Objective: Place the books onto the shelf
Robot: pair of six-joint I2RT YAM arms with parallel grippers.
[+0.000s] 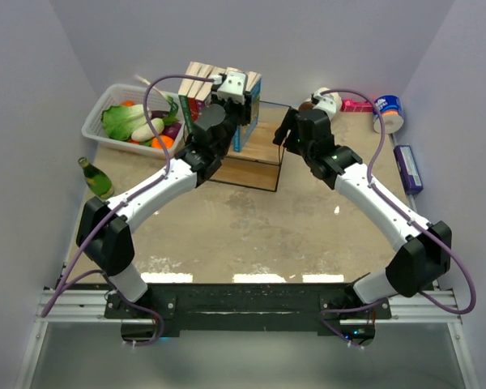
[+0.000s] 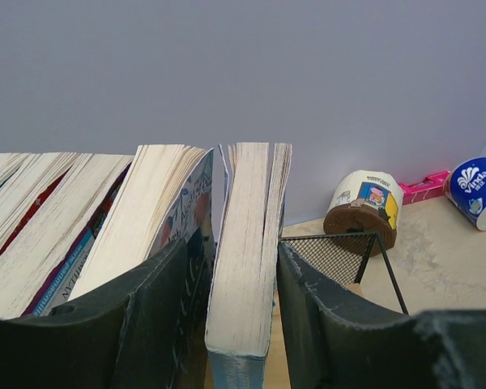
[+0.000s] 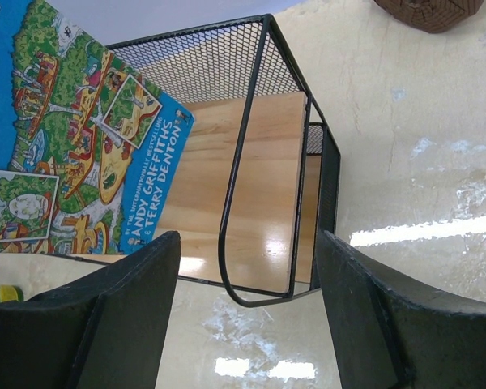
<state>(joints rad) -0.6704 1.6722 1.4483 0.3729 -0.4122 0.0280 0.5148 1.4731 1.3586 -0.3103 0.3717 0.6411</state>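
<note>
Several books (image 1: 204, 83) stand leaning in the left part of the shelf (image 1: 259, 154), cream page edges up. My left gripper (image 1: 233, 86) hangs over them. In the left wrist view its jaws (image 2: 235, 251) stand open on either side of the rightmost book (image 2: 247, 235), a blue-covered one, with a slit of wooden board showing beside the right finger. More books (image 2: 138, 223) lean to its left. My right gripper (image 1: 286, 130) is open at the shelf's right end. Between its fingers (image 3: 249, 243) I see the black wire frame (image 3: 239, 243), untouched, and beyond it the blue "Treehouse" cover (image 3: 73, 138).
A white basket (image 1: 93, 123) of vegetables sits at the back left, a green bottle (image 1: 95, 178) in front of it. Back right stand a brown-based tub (image 2: 363, 212), a pink item (image 1: 356, 105), a blue-white roll (image 2: 474, 190) and a long purple box (image 1: 407, 168).
</note>
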